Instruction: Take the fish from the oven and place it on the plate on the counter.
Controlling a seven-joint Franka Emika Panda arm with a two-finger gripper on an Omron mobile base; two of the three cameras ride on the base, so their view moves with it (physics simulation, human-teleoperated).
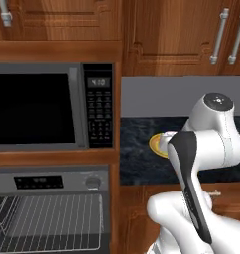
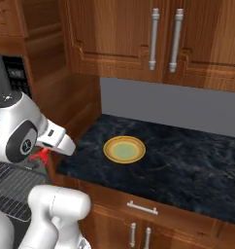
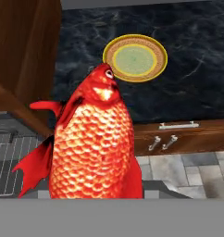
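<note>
Risk here sits mostly in the carry, judged from how things lie. Biggest first: the oven [image 1: 52, 213] stands open at the lower left of the left base view, its wire rack [image 1: 47, 221] bare, and the arm [image 1: 191, 183] rises in front of the cabinets just to its right. The tabletop [image 2: 177, 160] of dark marbled stone lies beyond, with a wooden side panel [image 3: 21, 55] standing between the oven bay and the stone. If the arm swings across too low, the load could clip that panel or the stone's front edge.

The plate [image 2: 124, 149] is small and rests alone on the stone, near its left end. A release made early or off-centre would drop the load on the rim or the bare stone.

The fish [image 3: 93, 143] is off the rack, up in the air in the hand view, head toward the plate; a red fin shows under the wrist in the right base view. The end effector appears clamped on the fish, though its tips are hidden behind the body. A shallow hold could let it slip.
</note>
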